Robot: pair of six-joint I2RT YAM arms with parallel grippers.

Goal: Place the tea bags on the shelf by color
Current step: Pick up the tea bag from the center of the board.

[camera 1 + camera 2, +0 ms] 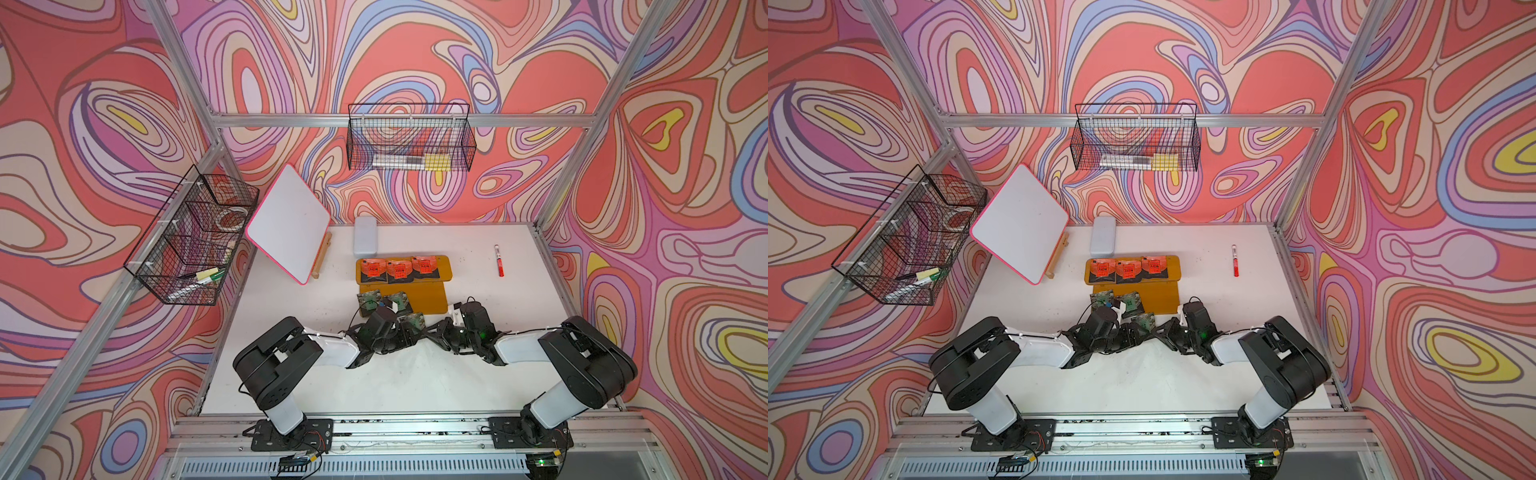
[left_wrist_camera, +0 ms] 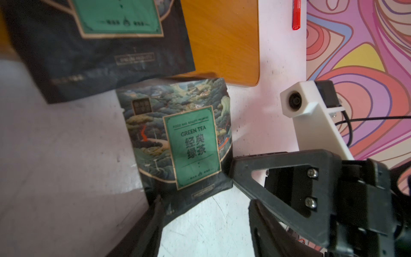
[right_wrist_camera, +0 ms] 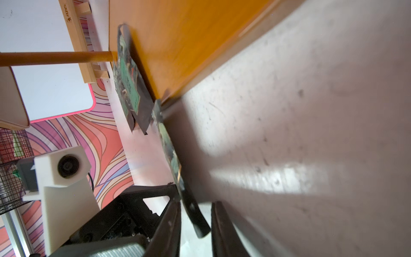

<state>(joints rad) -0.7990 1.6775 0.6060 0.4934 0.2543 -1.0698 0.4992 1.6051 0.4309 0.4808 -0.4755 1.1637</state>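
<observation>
The mustard shelf [image 1: 440,266] carries three orange tea bags [image 1: 398,270] on its back tier. Two green tea bags [image 1: 368,300] [image 1: 397,301] lie at the front tier's left end. A third green tea bag [image 1: 412,321] [image 2: 184,144] is off the shelf, between my two grippers. My left gripper [image 2: 204,200] [image 1: 401,328] is open; one of its fingers [image 2: 155,209] touches the bag's lower corner. My right gripper [image 3: 195,202] [image 1: 434,328] has that bag's dark edge [image 3: 193,213] between its narrowly open jaws, with gaps on both sides. The bag appears edge-on and tilted in the right wrist view.
A red marker [image 1: 498,261] lies right of the shelf. A white box [image 1: 365,235] stands behind the shelf. A white pink-edged board [image 1: 286,224] leans on a wooden stand at back left. Black wire baskets hang on the left wall [image 1: 191,237] and back wall [image 1: 409,139].
</observation>
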